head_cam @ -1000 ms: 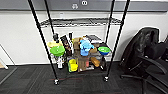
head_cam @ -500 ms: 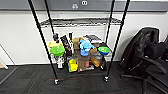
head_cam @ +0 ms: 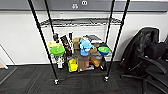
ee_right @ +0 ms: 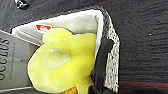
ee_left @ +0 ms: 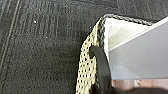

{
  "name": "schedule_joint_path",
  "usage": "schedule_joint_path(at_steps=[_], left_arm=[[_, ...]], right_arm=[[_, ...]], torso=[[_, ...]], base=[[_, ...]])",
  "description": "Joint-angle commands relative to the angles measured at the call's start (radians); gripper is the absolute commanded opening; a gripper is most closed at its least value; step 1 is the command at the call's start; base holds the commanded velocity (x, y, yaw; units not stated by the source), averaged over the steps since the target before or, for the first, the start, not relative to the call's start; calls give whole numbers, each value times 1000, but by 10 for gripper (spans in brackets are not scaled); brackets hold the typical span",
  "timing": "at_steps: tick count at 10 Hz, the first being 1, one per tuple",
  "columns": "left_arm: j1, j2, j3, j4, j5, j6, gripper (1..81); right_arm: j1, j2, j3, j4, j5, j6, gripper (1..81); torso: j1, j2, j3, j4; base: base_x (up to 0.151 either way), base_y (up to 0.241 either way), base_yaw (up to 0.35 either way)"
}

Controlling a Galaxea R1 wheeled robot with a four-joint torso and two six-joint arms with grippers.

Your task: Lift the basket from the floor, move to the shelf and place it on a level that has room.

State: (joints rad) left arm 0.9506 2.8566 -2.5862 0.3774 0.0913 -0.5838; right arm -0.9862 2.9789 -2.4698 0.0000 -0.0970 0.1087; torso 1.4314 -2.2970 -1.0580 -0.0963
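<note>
The basket rests on the dark carpet floor, each gripper's jaws clenched on a rim, a yellow plush toy inside. Ahead stands the shelf, its middle level bare.

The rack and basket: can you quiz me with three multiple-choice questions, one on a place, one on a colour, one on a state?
1. The office chair stands: A) left of the rack B) right of the rack C) on the rack.
2. The soft toy in the basket is: A) yellow B) red C) blue.
3. The rack's middle tier is: A) bare B) piled with boxes C) cloth-covered.
B, it sits at the head view's right; A, the right wrist view shows yellow; A, just wire grid.
</note>
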Motion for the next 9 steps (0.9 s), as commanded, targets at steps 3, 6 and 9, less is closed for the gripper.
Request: schedule_joint_path(at_steps=[3, 6, 9], left_arm=[[-20, 22, 85, -114, 61, -21, 10], [-22, -38, 218, -107, 58, -19, 10], [-20, -83, 297, -103, 48, -7, 10]], right_arm=[[108, -9, 3, 211, 36, 25, 10], [111, -10, 3, 262, 59, 48, 10], [111, -9, 8, 262, 94, 115, 10]], torso=[[0, 0, 0, 0], [-64, 100, 0, 0], [-87, 138, 0, 0]], base=[[0, 0, 0], [0, 0, 0], [0, 0, 0]])
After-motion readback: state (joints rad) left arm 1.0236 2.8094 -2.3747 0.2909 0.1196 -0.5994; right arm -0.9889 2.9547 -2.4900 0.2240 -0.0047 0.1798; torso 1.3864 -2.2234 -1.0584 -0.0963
